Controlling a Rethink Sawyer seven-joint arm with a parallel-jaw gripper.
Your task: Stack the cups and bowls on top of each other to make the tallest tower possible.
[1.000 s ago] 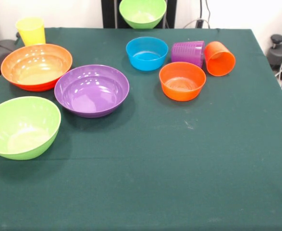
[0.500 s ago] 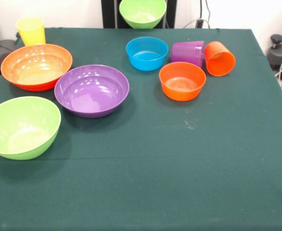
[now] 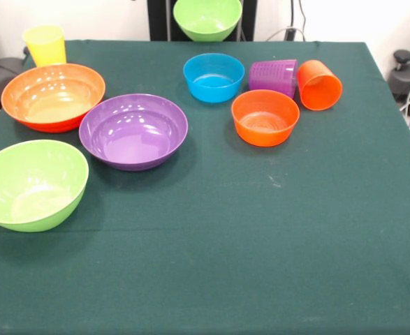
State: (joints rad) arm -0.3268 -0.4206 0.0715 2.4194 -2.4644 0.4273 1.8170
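Green tablecloth (image 3: 260, 230) covering the whole table, most of the near half bare.

Biggest stuff on the left: large orange bowl (image 3: 52, 96) upright near the far left, purple bowl (image 3: 133, 130) just beside it toward the middle, rims close but can't tell if touching. Lime green bowl (image 3: 31, 183) at the left edge, nearer the camera, upright, slightly apart from the purple one.

Second lime green bowl (image 3: 207, 18) up at the top centre, past the table's far edge, in front of a dark upright post; can't see what carries it. No gripper visible in this view, so can't tell open or closed.

Mid-size next: small blue bowl (image 3: 214, 77) upright, far centre. Small orange bowl (image 3: 265, 117) just in front and to the right of it, upright, near but apart.

Smallest: purple ribbed cup (image 3: 273, 76) lying on its side btw the blue bowl and the orange cup (image 3: 319, 84), which also lies tipped over w/ its mouth facing the camera. The two cups look to be touching. Yellow cup (image 3: 45, 45) standing upright at the far left corner, just behind the large orange bowl.

Nothing stacked yet.
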